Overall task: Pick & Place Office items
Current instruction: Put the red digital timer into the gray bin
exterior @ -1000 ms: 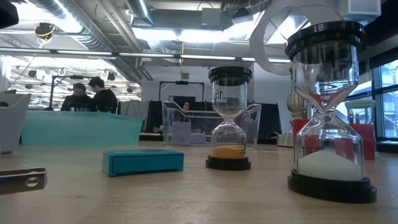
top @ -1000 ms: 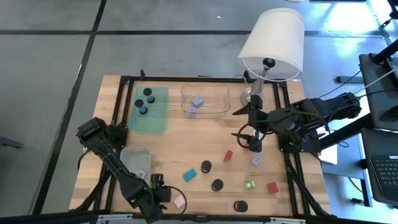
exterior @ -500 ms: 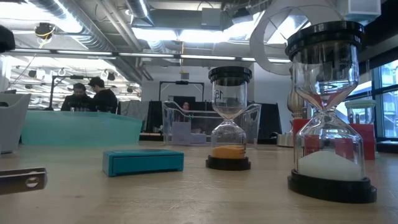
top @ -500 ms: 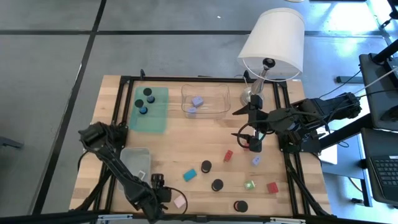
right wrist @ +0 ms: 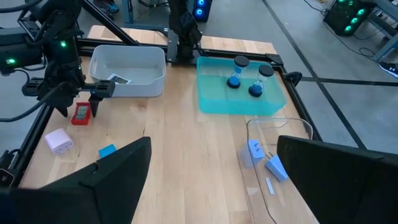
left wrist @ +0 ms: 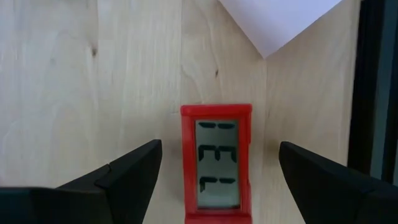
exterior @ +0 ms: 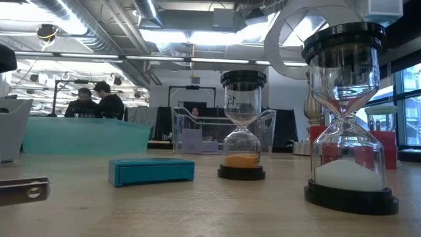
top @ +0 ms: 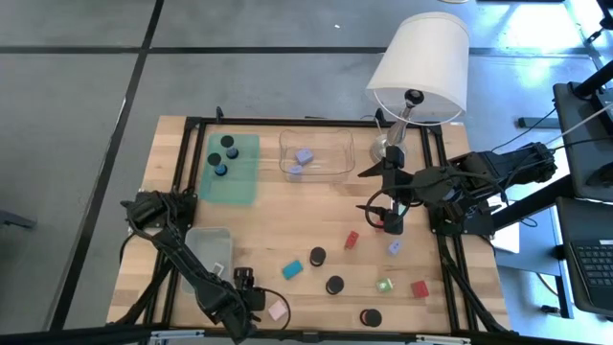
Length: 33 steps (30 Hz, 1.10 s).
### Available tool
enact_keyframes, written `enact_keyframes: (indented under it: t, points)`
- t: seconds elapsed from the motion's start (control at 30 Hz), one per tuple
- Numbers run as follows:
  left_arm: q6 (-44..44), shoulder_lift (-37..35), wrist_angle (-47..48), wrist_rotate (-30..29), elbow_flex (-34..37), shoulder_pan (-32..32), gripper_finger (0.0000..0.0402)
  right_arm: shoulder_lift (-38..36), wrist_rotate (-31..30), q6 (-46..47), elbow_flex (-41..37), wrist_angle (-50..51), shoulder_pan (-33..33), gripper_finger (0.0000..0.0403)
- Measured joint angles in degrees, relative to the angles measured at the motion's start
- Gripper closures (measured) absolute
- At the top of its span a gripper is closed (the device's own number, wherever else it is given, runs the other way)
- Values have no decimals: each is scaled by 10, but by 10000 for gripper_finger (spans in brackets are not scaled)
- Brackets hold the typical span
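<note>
Now left tool [left wrist: 217,180] spread; red timer [left wrist: 217,163] flat on table between fingers, untouched; right tool [right wrist: 211,180] spread.

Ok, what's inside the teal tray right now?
The teal tray holds two small hourglasses with black caps and blue sand, standing upright near its far end. Any smaller item hidden behind them would not show.

Left gripper lowered slightly toward tabletop since a second ago. Left gripper [left wrist: 214,180] jaws spread wider, now straddling red timer [left wrist: 216,163] without touching. In low view, dark arm part [exterior: 5,58] at left edge sits lower.
</note>
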State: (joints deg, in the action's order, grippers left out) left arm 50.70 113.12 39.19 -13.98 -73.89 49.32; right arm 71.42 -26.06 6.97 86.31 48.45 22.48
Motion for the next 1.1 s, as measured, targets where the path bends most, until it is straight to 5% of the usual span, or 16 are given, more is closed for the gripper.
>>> enact_keyframes:
  t: [0.27, 0.6, 0.73, 1.1]
  points:
    - [11, -4, -39, -1, 22, -3, 129, 0, 2, 0, 0, 0, 0, 52]
    - [20, -7, -28, -6, 18, -4, 255, 0, 2, 0, 0, 0, 0, 52]
    - [21, -17, 4, -28, 2, -8, 257, 0, 2, 0, 0, 0, 0, 52]
    - [161, -209, 140, -232, -7, -32, 257, 0, 1, 0, 0, 0, 0, 52]
